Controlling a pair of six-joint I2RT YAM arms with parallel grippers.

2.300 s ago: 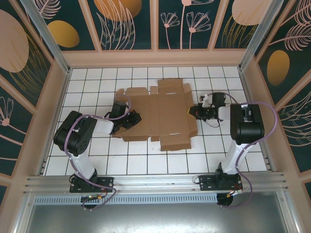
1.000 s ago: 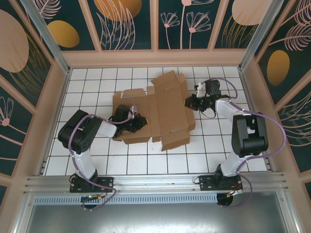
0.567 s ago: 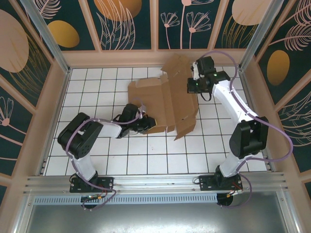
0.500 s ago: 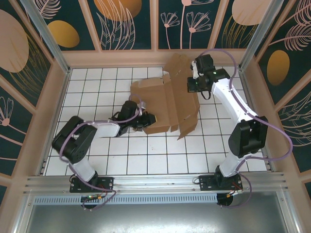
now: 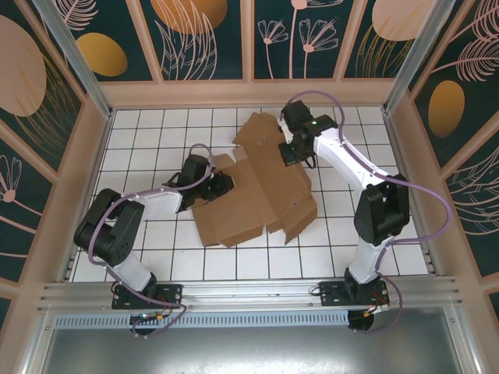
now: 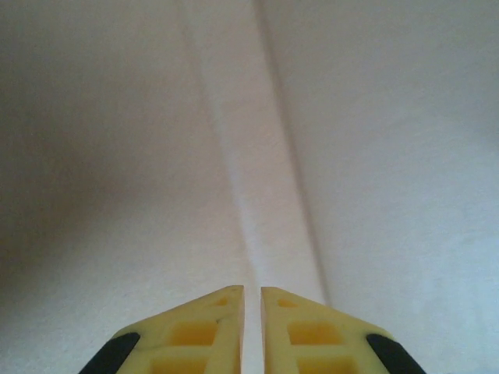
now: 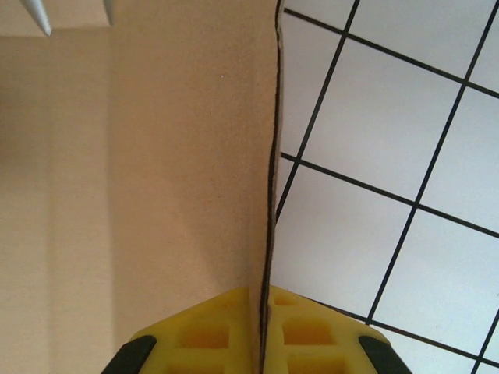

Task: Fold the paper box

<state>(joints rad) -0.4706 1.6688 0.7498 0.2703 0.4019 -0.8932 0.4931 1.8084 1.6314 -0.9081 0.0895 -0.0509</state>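
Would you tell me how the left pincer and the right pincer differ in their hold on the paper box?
The right pincer clamps an edge of the paper box between its fingers; the left pincer is almost shut on nothing visible, facing flat cardboard. The right pincer is at the box's far right edge, the left pincer at its left side. Both have yellow fingers.

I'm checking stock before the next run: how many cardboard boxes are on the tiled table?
1: the paper box, a partly opened brown sheet, with the left gripper at its left edge and the right gripper pinching its far edge. Another sheet beneath it could be hidden.
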